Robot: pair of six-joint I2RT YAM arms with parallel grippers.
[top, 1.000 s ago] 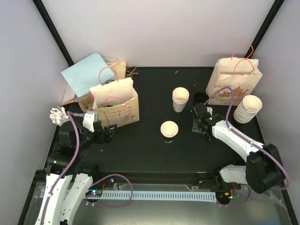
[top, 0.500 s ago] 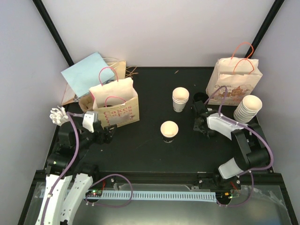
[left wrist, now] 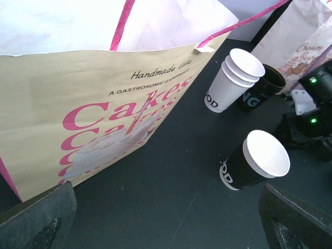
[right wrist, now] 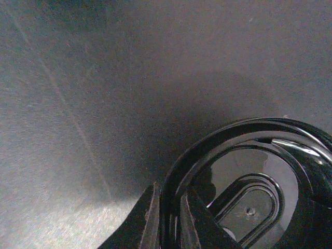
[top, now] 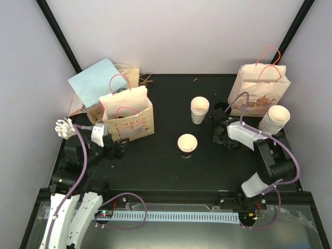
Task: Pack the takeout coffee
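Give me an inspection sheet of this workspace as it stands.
Surface: black table, matte, no spills seen.
Job's things: Cakes bag upright at left; single cup upright mid-table; cup stack behind it; black lid on the table; second bag upright at right.
Clutter: blue sheet and brown bag behind the Cakes bag; white object at left edge, unclear; pale stack at right.
Hands: left hand open, empty, facing the Cakes bag; right hand shut on the black lid's rim.
Cables: purple cables along both arms, looped at the near edge.
Surroundings: pale walls, black posts.
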